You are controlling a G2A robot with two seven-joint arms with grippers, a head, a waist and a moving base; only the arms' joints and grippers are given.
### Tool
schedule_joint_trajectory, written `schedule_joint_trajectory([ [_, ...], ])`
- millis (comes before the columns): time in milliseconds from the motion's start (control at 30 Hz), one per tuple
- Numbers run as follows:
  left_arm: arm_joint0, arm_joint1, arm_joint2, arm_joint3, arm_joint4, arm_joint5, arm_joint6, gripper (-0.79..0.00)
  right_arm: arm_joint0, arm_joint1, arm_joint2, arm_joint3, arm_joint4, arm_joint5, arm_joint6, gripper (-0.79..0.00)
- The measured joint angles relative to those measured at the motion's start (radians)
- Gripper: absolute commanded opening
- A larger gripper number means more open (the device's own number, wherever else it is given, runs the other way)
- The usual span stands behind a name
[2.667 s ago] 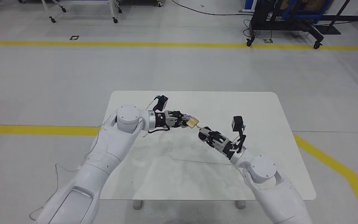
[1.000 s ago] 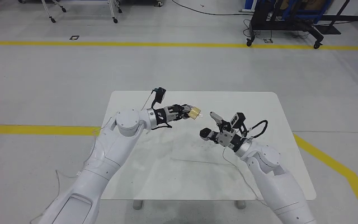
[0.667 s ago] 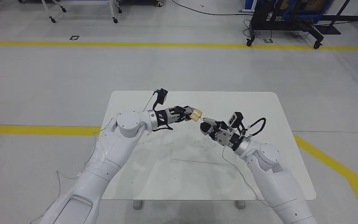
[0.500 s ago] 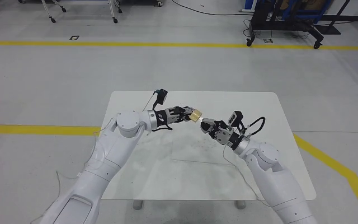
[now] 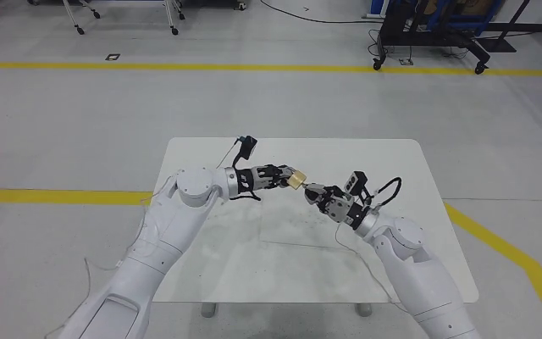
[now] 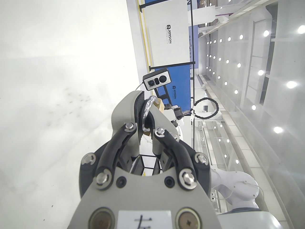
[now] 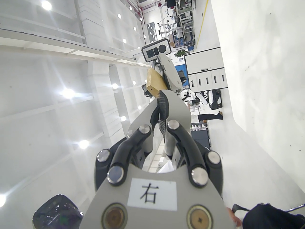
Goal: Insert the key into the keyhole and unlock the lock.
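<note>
Left end effector (image 5: 284, 177) clamped on brass padlock (image 5: 295, 179) by its shackle, held above desk (image 5: 389, 161). Right end effector (image 5: 312, 190) pressed together, tip at the padlock's bottom end. Key hidden between the fingers; keyhole contact hard to make out.

The lock (image 7: 156, 83), just above the middle of the right wrist view, is brass-yellow metal with a dull satin face. Its shackle (image 6: 144, 117) is bright, polished steel. The left hand (image 6: 146, 103) and right hand (image 7: 162, 95) have smooth matt grey shells that look like plastic, glossy black links and shiny metal screw heads. The right hand's pads (image 7: 164, 110) are black, coarsely textured and rubber-like. The table (image 5: 381, 161) is smooth matt white, flecked with small dark marks in the left wrist view.
</note>
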Motion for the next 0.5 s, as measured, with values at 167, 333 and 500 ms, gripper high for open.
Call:
schedule_joint_trajectory([
  [167,-0.005,-0.001,0.011,-0.005,0.035,-0.019,0.004,-0.785,-0.008,0.003,0.025,0.019,0.099,0.076,0.051,-0.785],
  [333,-0.002,0.001,0.016,-0.021,0.071,-0.047,0.014,-0.785,-0.002,0.005,0.041,0.04,0.211,0.185,0.1,-0.785],
  [500,0.003,0.003,0.011,-0.029,0.071,-0.052,0.014,-0.785,0.011,0.009,0.046,0.053,0.234,0.244,0.117,-0.785],
])
